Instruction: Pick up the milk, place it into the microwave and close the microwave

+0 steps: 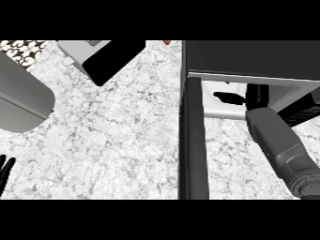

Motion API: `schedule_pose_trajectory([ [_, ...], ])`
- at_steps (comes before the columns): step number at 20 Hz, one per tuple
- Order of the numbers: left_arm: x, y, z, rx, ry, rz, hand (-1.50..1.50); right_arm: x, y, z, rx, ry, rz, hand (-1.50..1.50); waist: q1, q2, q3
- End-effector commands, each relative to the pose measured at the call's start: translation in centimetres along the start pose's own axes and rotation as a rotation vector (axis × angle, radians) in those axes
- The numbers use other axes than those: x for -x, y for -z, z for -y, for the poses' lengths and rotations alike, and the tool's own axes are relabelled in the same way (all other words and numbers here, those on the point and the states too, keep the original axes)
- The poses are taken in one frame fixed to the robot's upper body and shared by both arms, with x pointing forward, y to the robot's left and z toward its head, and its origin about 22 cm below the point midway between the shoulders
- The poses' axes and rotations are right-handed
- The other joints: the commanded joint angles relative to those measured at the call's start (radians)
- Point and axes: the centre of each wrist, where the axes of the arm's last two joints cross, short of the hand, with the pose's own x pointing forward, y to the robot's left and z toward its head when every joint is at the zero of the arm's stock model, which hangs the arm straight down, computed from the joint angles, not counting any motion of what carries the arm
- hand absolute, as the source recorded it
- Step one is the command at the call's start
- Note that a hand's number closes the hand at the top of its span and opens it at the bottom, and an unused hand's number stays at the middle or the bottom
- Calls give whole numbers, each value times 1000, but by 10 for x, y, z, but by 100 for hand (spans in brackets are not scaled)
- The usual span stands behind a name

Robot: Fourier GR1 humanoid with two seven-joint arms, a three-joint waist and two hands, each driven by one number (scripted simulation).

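A white, grey-speckled stone worktop (114, 140) carries everything. At its back right corner stands a dark microwave (259, 56), its door (194, 140) swung open toward the front edge. Near the back edge, left of the middle, lies a tilted grey and black appliance (103, 56). A large grey rounded body (10, 93) sits along the left edge

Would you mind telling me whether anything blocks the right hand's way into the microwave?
Nothing visible does: the microwave door stands open toward the viewer, and the right hand is already inside the cavity.
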Motion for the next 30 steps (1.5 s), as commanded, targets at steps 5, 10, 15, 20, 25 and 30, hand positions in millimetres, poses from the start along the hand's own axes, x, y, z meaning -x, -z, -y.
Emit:
schedule_pose_trajectory([
  [5,9,-12,6,-2,0,-20,-150,15,-34,-11,-74,173,14,-150,-32,-12,-2],
  [10,-3,-23,16,2,7,-19,-150,10,-45,-23,-116,307,8,-150,-54,-26,-3],
  [15,5,-26,21,74,-2,-48,-150,33,-69,-14,-119,402,3,-150,-68,-29,-4],
  [20,0,-7,36,171,-88,-30,-150,40,-108,-25,-200,557,-14,-150,-82,-32,-4],
  [25,-6,-21,53,258,-133,-44,-150,45,-147,-30,-250,715,-10,-150,-92,-40,-5],
  [30,-10,-13,61,329,-148,-63,-150,48,-170,-16,-262,744,9,-150,-108,-44,-7],
])
